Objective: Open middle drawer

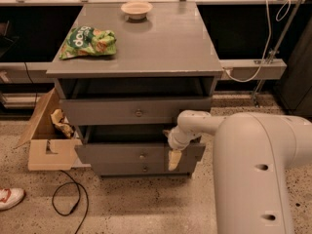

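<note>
One white shoe (9,198) at eight o'clock, on speckled floor. Beside it, a thin black cable (68,201), looped. Next, at nine o'clock, an open cardboard box (43,147), tan and creased, just beside the cabinet's left side. On the flat matte-grey cabinet top (156,48), at eleven o'clock, a crinkled green snack bag (87,42). At twelve, a shallow round pale bowl (136,9).

Below the top, the taller-fronted top drawer (112,113). Under that, low in the cabinet, the middle drawer (112,154): wide grey wood, low flat panel, small round metal knob (142,155) at centre. Pulled part-way out, with a dark gap above. Just beneath, the bottom drawer (117,168).

From four o'clock, a smooth, rounded white arm (253,155), bulky at the base, narrowing leftward and bent down at the wrist. At its end, the gripper (174,159), pointing to six o'clock, yellowish tip hanging in front of the middle drawer's panel, at three o'clock of the knob. Spread or closed: fully spread.
</note>
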Action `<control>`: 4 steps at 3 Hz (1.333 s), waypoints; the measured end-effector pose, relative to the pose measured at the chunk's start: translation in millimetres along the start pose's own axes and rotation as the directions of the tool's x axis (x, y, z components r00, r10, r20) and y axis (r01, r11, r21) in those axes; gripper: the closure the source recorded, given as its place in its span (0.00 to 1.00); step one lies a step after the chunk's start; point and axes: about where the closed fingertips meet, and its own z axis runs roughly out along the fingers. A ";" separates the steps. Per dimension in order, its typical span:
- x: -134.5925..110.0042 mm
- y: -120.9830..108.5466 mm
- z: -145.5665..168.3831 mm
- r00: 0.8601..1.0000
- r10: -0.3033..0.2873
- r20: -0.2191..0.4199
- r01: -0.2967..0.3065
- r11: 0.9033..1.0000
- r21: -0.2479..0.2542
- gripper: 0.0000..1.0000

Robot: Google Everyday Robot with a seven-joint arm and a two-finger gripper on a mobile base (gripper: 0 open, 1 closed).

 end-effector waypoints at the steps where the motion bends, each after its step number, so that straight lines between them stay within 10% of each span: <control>1: 7.1 22.9 1.2 0.999 0.014 -0.036 -0.019 0.993 -0.119 0.00; 4: 17.3 68.9 -10.3 0.993 0.057 -0.101 -0.082 0.963 -0.257 0.61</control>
